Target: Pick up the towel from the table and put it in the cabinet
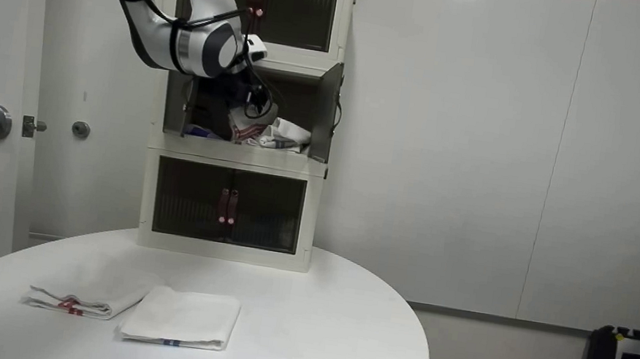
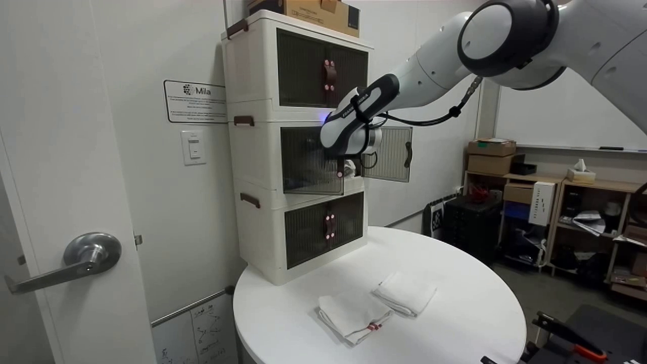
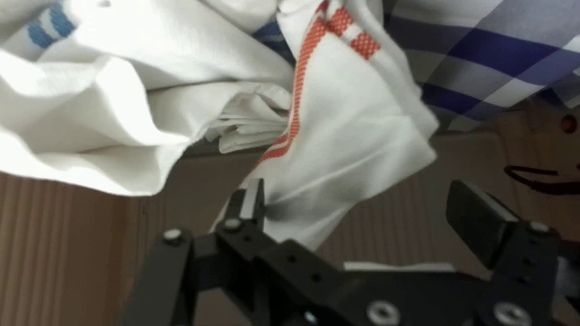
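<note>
The white towel with red stripes (image 1: 248, 127) is inside the open middle compartment of the white cabinet (image 1: 236, 155), which also shows in an exterior view (image 2: 257, 156). My gripper (image 3: 360, 199) reaches into that compartment. In the wrist view its fingers are wide apart. The towel (image 3: 353, 99) hangs or leans beside the left finger and seems to touch it; the right finger is well apart from it. The gripper is a dark shape in an exterior view (image 1: 253, 96); elsewhere the wrist and door hide it.
White cloths with blue stripes (image 3: 181, 45) and a blue checked cloth (image 3: 489, 54) lie in the same compartment. Its open doors (image 1: 326, 112) flank the arm. A folded cloth with red marks (image 1: 88, 297) and a folded cloth (image 1: 184, 316) with blue marks lie on the round table (image 1: 335, 342).
</note>
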Motion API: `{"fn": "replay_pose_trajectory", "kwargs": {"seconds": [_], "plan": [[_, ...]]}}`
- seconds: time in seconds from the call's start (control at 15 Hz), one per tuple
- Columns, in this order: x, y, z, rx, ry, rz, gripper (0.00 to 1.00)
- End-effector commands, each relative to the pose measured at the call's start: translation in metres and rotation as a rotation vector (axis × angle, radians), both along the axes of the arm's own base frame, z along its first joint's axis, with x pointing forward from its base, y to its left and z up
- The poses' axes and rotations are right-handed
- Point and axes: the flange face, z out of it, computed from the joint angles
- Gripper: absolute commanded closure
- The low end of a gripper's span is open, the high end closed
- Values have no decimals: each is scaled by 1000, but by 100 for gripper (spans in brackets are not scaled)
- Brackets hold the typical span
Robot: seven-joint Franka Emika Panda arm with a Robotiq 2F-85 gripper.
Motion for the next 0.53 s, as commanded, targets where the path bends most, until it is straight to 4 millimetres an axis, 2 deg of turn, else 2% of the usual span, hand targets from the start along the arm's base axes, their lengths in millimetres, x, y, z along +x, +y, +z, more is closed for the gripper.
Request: {"fn": "replay_pose_trajectory", "kwargs": {"seconds": [0.0,0.27,0.47], "plan": [[3,17,-3,-54,140,80,0],[-1,9,-11,-133,315,93,0],[-4,3,-6,-172,386,79,0]]}}
